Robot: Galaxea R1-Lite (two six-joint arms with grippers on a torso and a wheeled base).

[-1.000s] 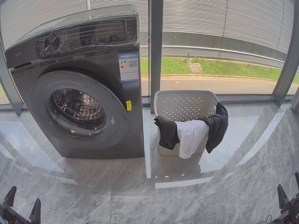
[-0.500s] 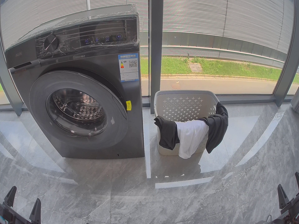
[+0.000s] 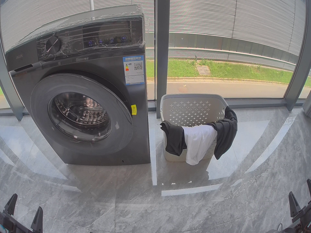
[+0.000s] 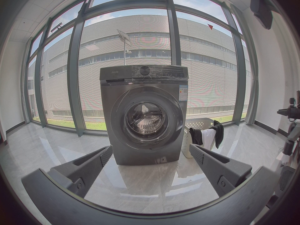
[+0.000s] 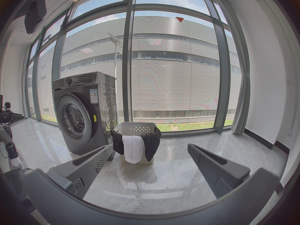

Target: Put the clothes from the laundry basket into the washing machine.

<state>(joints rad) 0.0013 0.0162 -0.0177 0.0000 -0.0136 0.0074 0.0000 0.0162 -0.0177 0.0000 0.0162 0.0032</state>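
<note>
A dark grey washing machine [image 3: 81, 91] stands on the floor at the left with its round door [image 3: 81, 115] closed. Right beside it sits a pale laundry basket [image 3: 192, 109]. Over the basket's front rim hang a white garment [image 3: 198, 143] and dark garments [image 3: 226, 131] on both sides of it. My left gripper [image 3: 24, 211] is low at the near left, open and holding nothing. My right gripper [image 3: 301, 199] is low at the near right, also open. Both are far from the basket. The machine [image 4: 144, 113] and the basket [image 5: 135, 130] appear between the wrist views' fingers.
Tall glass windows with a dark frame post [image 3: 162, 46] stand right behind the machine and the basket. Bare grey marble floor [image 3: 162, 204] stretches between me and them. A curtain [image 5: 242, 103] hangs at the far right wall.
</note>
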